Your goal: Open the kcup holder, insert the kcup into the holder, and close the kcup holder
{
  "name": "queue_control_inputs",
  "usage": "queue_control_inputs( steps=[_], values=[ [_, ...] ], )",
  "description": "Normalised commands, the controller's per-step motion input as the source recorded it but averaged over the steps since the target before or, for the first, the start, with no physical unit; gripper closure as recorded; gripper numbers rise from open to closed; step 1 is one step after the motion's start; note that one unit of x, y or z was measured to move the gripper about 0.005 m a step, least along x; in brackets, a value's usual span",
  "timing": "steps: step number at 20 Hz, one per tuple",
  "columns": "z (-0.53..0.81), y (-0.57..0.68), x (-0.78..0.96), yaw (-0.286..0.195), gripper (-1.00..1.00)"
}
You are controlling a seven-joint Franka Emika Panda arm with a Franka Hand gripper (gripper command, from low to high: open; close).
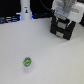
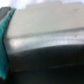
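The kcup (image 1: pixel 27 62), a tiny green and blue pod with a white patch, lies alone on the white table toward the front of the exterior view. At the back on the exterior view's right stands the kcup holder (image 1: pixel 62 30), a black box with grey panels. My gripper (image 1: pixel 64 16) is down at the holder's top edge, and the white wrist body hides its fingers. A blurred grey and black surface (image 2: pixel 47 42) fills the wrist view at very close range, probably the holder's top. No finger shows clearly there.
A white bottle-like post (image 1: pixel 25 10) stands at the back on the exterior view's left, with dark equipment (image 1: pixel 10 20) along the back edge beside it. The white table (image 1: pixel 50 60) spreads between the kcup and the holder. A teal strip (image 2: pixel 5 35) shows in the wrist view.
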Motion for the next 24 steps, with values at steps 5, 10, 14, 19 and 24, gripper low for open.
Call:
queue_control_inputs(
  steps=[5,10,14,19,24],
  values=[
    [0.12,-0.4,0.92,-0.054,1.0],
    [0.18,-0.4,0.93,-0.052,1.0],
    [0.19,-0.48,0.89,-0.054,1.0],
    [0.12,-0.43,0.77,-0.056,1.0],
    [0.09,-0.45,0.82,-0.059,1.0]
  ],
)
